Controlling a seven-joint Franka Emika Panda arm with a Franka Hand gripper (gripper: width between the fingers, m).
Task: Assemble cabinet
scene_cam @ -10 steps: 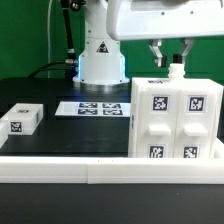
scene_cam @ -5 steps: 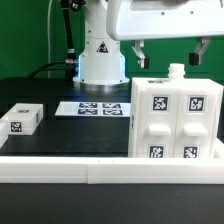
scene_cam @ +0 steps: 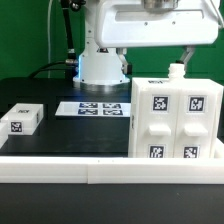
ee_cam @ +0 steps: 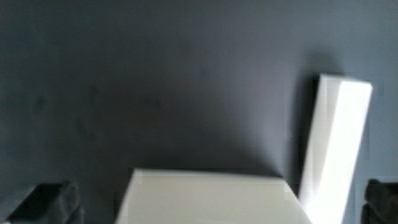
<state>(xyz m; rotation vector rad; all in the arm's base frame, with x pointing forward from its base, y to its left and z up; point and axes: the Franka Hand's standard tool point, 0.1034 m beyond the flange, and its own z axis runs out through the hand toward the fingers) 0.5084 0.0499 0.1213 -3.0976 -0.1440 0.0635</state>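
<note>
The cabinet (scene_cam: 175, 118) is a large white box at the exterior view's right, its front made of small panels with black-and-white tags and a small knob (scene_cam: 176, 71) on top. My gripper (scene_cam: 157, 58) hangs just above its top, open wide and empty, one finger (scene_cam: 127, 60) past the cabinet's left edge and the other (scene_cam: 187, 58) beside the knob. In the wrist view a white top face of the cabinet (ee_cam: 205, 198) lies between the dark fingertips (ee_cam: 50, 200) of the gripper (ee_cam: 214, 205).
A small loose white block (scene_cam: 20, 119) with several tags lies at the exterior view's left. The marker board (scene_cam: 95, 108) lies before the robot base (scene_cam: 100, 62). A white rail (scene_cam: 100, 172) runs along the front. A white strip (ee_cam: 342, 140) shows in the wrist view.
The fingers, close together near the knob a second ago, have spread wide apart. The hand has shifted toward the exterior view's left and looks slightly smaller. The cabinet has not moved.
</note>
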